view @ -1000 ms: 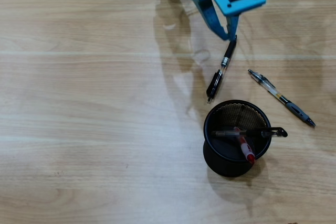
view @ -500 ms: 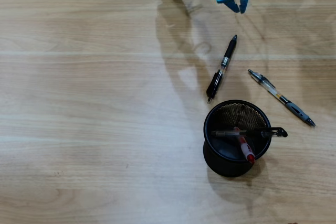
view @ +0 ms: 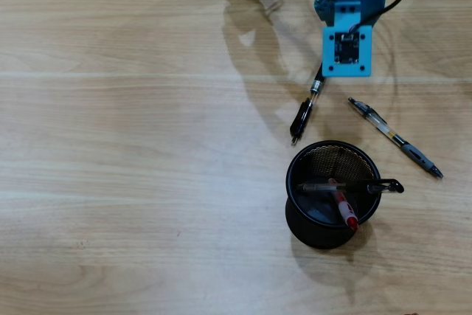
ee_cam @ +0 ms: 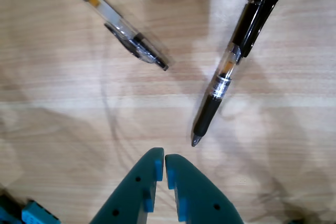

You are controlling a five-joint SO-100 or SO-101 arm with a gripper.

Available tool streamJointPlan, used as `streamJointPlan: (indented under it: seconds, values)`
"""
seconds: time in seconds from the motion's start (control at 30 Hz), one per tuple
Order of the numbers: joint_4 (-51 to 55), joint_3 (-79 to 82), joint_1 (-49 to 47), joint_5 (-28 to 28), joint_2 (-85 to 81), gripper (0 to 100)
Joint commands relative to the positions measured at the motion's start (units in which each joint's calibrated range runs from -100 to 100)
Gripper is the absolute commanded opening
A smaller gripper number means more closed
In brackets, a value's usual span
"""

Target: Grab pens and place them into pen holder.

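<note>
In the overhead view, a black pen lies on the table left of a clear pen; the holder below holds two more. In the wrist view the gripper is clenched and empty, just beside the black pen's tip.

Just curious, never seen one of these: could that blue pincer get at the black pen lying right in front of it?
Probably yes. The closed pincer sits just short of the black pen on bare wooden table, nothing between them, but it must open first.
</note>
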Motion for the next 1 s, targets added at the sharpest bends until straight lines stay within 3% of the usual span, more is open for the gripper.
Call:
streamJointPlan:
  seconds: [0.0,0.4,0.6,0.97]
  values:
    - [0.4,-0.6,1.6,-0.2,2.2,2]
    - [-0.1,-1.1,4.1,-0.4,8.3,3]
    - [0.5,-3.5,5.0,-1.2,8.3,17]
    - [-3.6,-3.1,5.2,-1.3,12.9,17]
